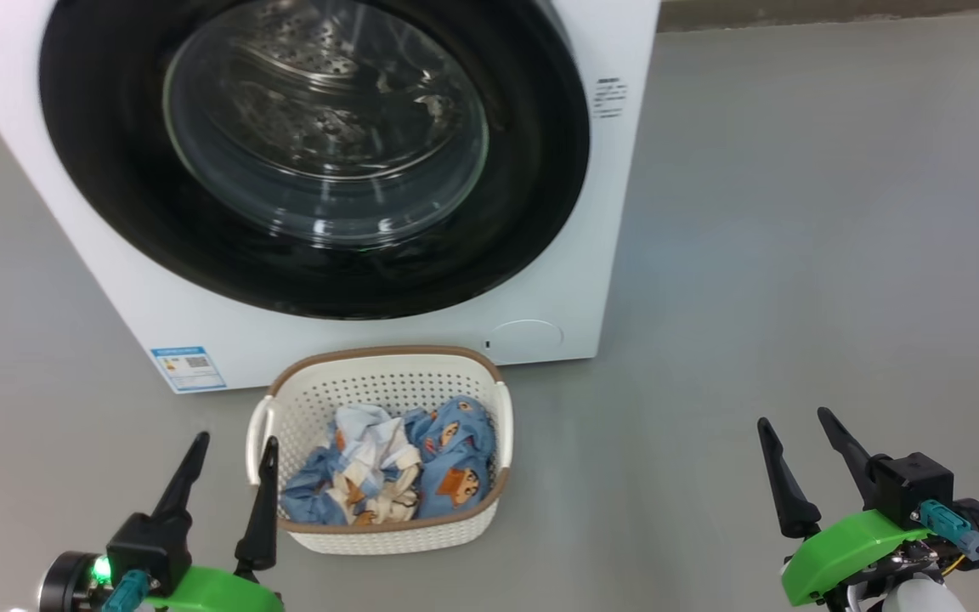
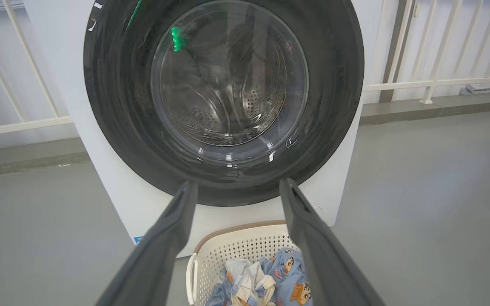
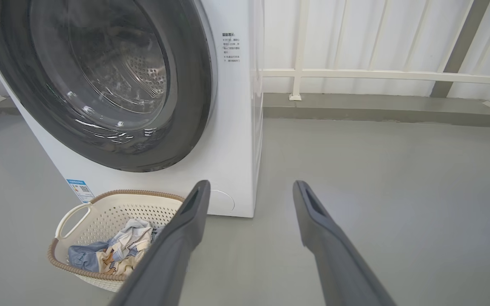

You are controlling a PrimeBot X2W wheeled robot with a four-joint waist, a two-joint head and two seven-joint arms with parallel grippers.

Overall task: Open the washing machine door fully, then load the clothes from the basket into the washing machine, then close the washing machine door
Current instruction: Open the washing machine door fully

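The shut round, black-ringed glass washing machine door (image 1: 319, 144) lay straight ahead of my left gripper (image 1: 234, 440); my right gripper (image 1: 794, 417) sat farther off. Both were splayed and empty.

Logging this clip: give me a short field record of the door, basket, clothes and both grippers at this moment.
door: washing machine door shut against the washing machine
basket: on the floor, just in front of the machine, below the door
clothes: bundled inside the basket, blue printed and cream cloth
left gripper: open, holding nothing, by the basket's left side
right gripper: open, holding nothing, above bare floor
stage: door not yet opened
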